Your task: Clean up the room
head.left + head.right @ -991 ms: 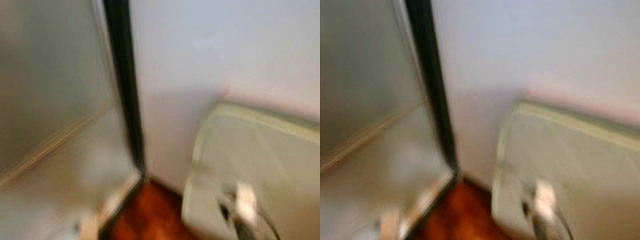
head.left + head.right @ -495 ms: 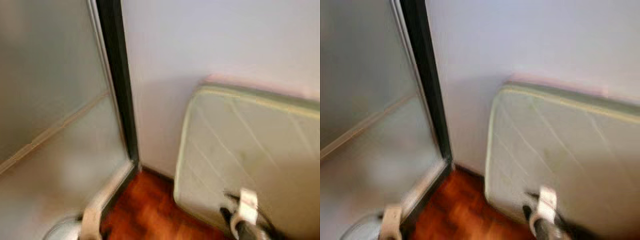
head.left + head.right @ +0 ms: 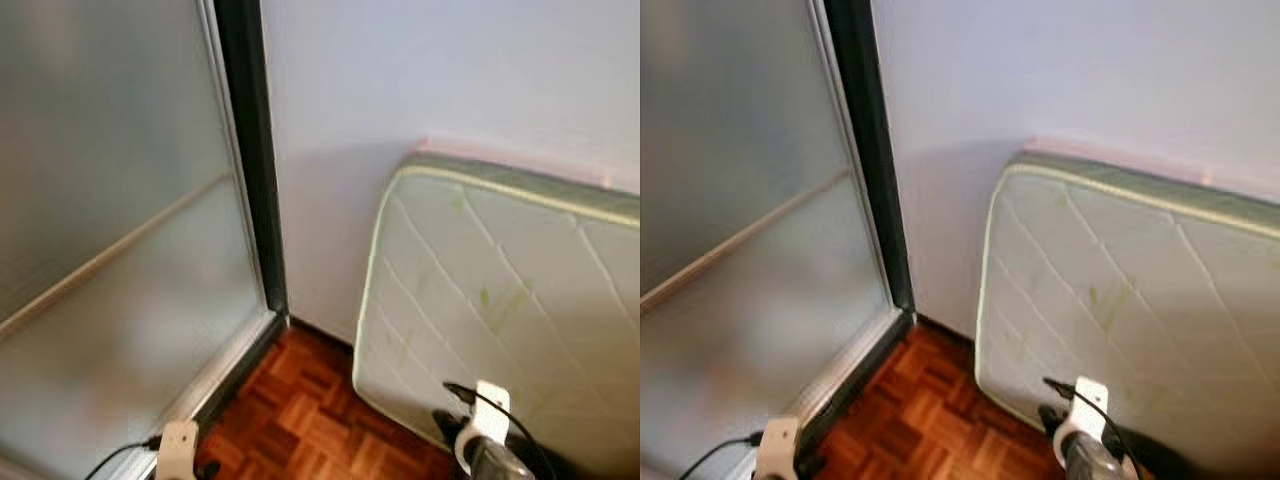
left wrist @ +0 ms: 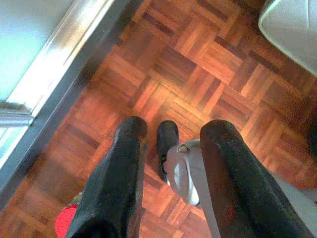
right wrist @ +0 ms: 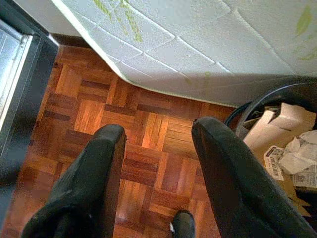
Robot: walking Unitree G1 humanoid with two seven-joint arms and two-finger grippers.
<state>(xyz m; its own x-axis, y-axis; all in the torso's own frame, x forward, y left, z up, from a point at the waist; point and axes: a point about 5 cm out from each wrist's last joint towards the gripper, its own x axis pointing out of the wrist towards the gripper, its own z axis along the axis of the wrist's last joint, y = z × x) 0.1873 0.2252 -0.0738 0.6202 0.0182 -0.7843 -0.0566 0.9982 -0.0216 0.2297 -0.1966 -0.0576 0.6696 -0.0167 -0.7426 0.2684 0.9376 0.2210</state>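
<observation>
My left gripper (image 4: pixel 173 130) hangs open over the parquet floor (image 4: pixel 198 54), with nothing between its black fingers (image 4: pixel 126 163). Under it are my grey and black foot (image 4: pixel 171 148) and a small red thing (image 4: pixel 64 224) at the picture's edge. My right gripper (image 5: pixel 159 130) is also open and empty above the parquet. Beside it stands a black bin (image 5: pixel 257 101) holding crumpled paper and cardboard (image 5: pixel 290 134). In the eye views only the white wrist parts show low down, the left wrist (image 3: pixel 178 442) and the right wrist (image 3: pixel 487 422).
A pale quilted mattress (image 3: pixel 500 300) leans on the white wall (image 3: pixel 420 80) at the right. A frosted glass sliding door (image 3: pixel 110 230) with a black frame (image 3: pixel 255 180) and a metal floor track (image 4: pixel 64 59) fills the left. Parquet (image 3: pixel 300 410) lies between them.
The eye views have shifted a little and gone from blurred to sharp, so the camera moved. Door and mattress keep their places, the left arm nearly so, but the right arm has moved.
</observation>
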